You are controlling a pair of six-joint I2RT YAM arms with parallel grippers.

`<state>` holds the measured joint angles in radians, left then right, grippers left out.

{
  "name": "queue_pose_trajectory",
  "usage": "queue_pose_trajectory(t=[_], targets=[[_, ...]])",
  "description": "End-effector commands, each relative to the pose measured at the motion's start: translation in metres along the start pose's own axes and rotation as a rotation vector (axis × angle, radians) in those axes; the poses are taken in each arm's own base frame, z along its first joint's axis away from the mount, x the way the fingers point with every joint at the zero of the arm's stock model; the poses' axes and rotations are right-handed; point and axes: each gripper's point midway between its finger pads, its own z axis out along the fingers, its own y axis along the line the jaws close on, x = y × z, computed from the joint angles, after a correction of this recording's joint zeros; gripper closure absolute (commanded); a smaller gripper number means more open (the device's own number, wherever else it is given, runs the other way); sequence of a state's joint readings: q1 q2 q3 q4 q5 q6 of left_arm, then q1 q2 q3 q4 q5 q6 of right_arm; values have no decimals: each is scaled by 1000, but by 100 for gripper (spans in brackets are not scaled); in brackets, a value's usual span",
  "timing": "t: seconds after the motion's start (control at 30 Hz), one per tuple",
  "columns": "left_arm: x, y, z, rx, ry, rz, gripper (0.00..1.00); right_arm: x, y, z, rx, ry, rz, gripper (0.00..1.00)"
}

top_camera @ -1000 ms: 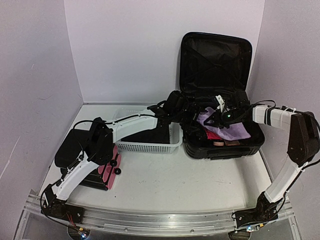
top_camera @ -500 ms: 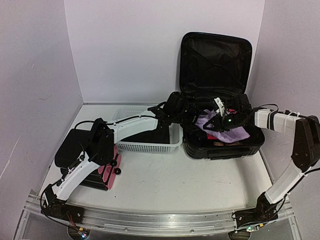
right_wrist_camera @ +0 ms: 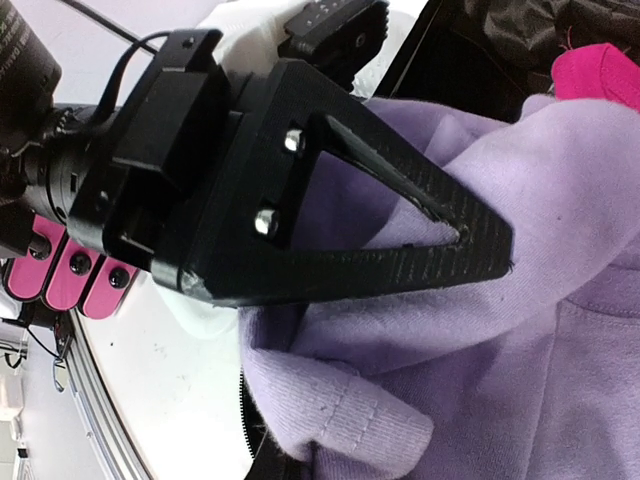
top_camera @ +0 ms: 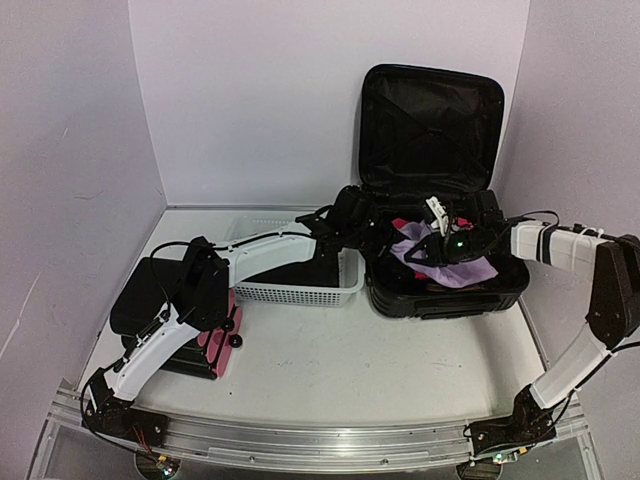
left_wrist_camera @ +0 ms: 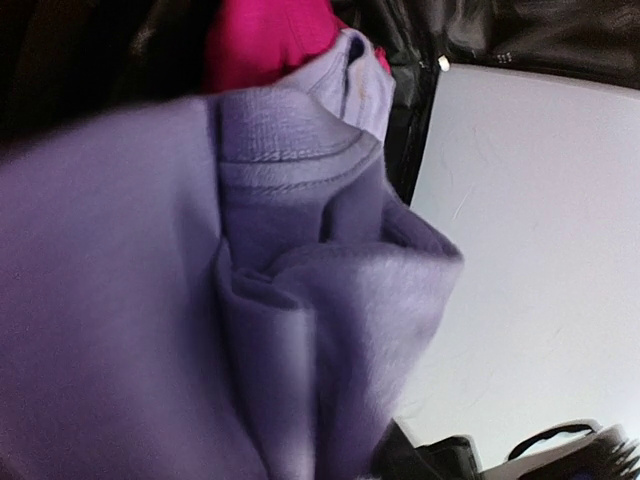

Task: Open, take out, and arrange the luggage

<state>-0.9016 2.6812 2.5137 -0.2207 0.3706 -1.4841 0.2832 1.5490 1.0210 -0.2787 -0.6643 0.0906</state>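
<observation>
Unpacking barely begun, as I judge it from the remote desk. Nearest on the table [top_camera: 380, 370], at the left, lies one small black case [top_camera: 205, 350] with a pink side. Beyond it stands one white basket [top_camera: 300, 293], its inside mostly hidden under my left arm, and I see no clothing in it.

At the far right sits the luggage [top_camera: 440, 298], a single big black suitcase with its lid standing upright against the back wall, so the opening is done. Both arms reach into it. The left gripper [top_camera: 368, 228] and the right gripper [top_camera: 437, 243] meet at one purple sweatshirt [top_camera: 460, 265], which is bunched up above the lower half. One pink garment [left_wrist_camera: 265, 40] shows beside it; I count two pieces of clothing and cannot see what lies under them.

The cloth buries the fingers of each gripper, so I cannot tell whether either is clamped on it. Nothing lies outside the suitcase, so taking out and arranging are all left to do.
</observation>
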Motion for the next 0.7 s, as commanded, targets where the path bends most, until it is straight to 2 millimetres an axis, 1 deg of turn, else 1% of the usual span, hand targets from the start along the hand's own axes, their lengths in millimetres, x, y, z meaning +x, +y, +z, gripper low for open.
queue_pose_trajectory(t=[0.0,0.07,0.1,0.13,0.17,0.2,0.23,0.3,0.37,0.43,0.5,0.57,0.67], targets=[[-18,-22,-14,48,-25,157,82,-9,24,-8,-53,-37,-60,96],[-15,-30,-19,57,-18,225,93,-7,23,-11,-33,-42,-41,84],[-14,-34,-22,63,-17,258,98,-8,22,-13,-20,-47,-23,75],[-11,-39,-25,68,-15,298,100,-9,22,-16,-10,-54,-6,68],[-10,-45,-29,73,-15,331,100,-11,21,-19,8,-60,10,59],[-8,-50,-34,76,-14,365,100,-14,21,-23,32,-68,35,47],[-6,-54,-39,79,-11,398,100,-18,20,-29,59,-73,53,39],[0,-63,-48,85,2,453,100,-23,21,-43,110,-86,76,28],[8,-74,-60,102,26,512,100,-32,20,-66,193,-135,90,13],[15,-78,-70,105,49,567,100,-39,14,-85,262,-179,118,8],[17,-75,-78,92,68,597,100,-41,10,-97,304,-185,144,7],[20,-73,-86,93,102,617,100,-40,6,-102,326,-179,159,7],[19,-67,-96,85,135,631,100,-34,0,-101,343,-162,172,7]])
